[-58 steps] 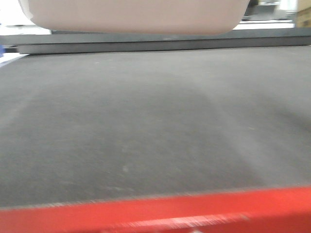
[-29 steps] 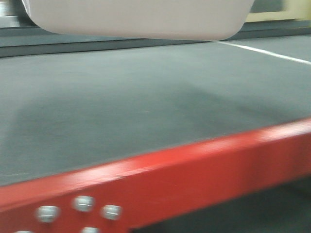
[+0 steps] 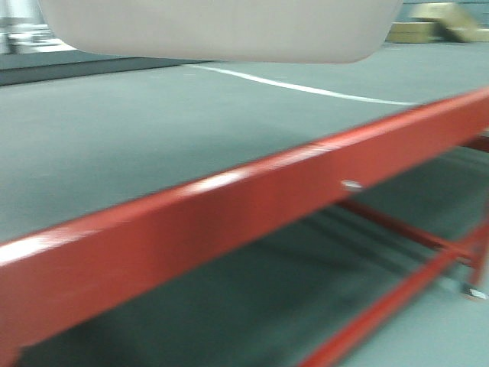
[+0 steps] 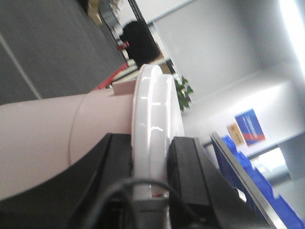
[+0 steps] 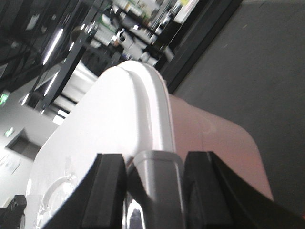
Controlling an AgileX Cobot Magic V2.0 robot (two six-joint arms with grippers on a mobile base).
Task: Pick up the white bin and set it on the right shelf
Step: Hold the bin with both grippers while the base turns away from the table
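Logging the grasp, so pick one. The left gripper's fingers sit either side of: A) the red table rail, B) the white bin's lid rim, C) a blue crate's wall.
B: the left wrist view shows the left gripper closed across the glossy lid rim of the white bin.

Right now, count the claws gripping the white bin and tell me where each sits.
2. The left claw pinches the lid rim of the white bin; the right claw pinches a grey clip at its lid edge. Neither is hidden.
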